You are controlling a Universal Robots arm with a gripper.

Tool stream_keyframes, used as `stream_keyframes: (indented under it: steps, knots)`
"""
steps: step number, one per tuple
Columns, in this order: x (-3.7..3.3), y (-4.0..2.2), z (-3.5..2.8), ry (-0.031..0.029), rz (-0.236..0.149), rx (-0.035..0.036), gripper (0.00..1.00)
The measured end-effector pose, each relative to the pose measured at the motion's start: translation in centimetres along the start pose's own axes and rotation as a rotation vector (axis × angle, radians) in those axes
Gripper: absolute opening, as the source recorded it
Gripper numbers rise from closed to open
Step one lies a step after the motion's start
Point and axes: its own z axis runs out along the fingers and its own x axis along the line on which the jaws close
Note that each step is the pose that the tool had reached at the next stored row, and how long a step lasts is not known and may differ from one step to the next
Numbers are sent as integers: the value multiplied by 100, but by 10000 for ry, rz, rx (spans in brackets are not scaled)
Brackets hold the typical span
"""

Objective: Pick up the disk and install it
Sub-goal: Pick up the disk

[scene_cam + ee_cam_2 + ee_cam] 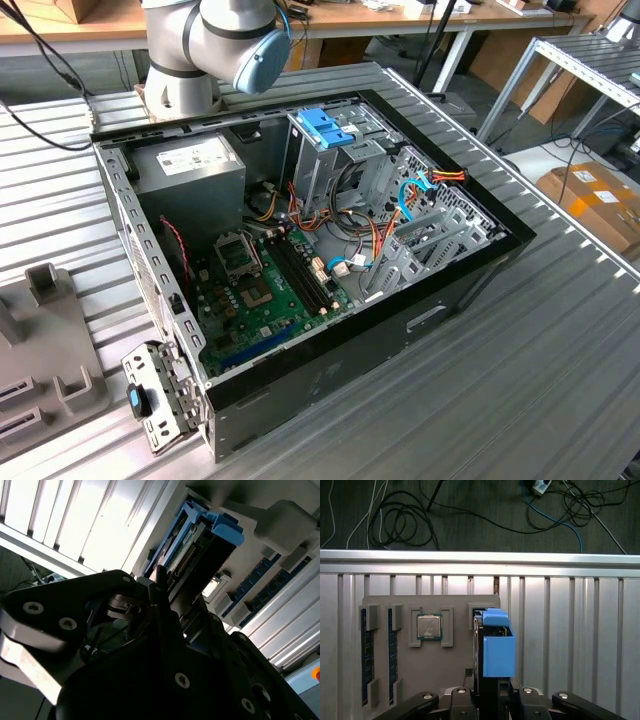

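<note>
Presently you have the disk (495,650) standing on edge in its blue carrier, at the slot of the grey holder tray (455,670), directly in line with the tool (492,692). The second wrist view shows the disk (200,545) running into the tool (170,595), and the tool is clamped on it. On the same tray, a processor chip (429,627) lies just beside the disk, with memory sticks (366,655) beyond it. The tray rests on the ribbed tabletop (570,630). In the exterior view, the open computer case (300,250) lies on its side below the arm (215,35).
</note>
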Motion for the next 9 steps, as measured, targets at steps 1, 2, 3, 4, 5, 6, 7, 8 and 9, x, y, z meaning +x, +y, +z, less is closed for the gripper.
stream_keyframes:
  steps: [1,2,3,4,5,6,7,8,9]
  knots:
    - [0,0,-2,1,0,-1,35]
    - [0,0,-2,0,0,0,35]
    - [0,0,-3,1,1,-1,35]
    - [0,0,-4,1,0,-1,35]
    - [0,0,-5,0,0,0,35]
    - [0,0,-6,1,0,-1,35]
    - [0,0,-7,1,0,-1,35]
    - [0,0,-8,1,0,-1,35]
    - [0,0,-10,0,0,-1,35]
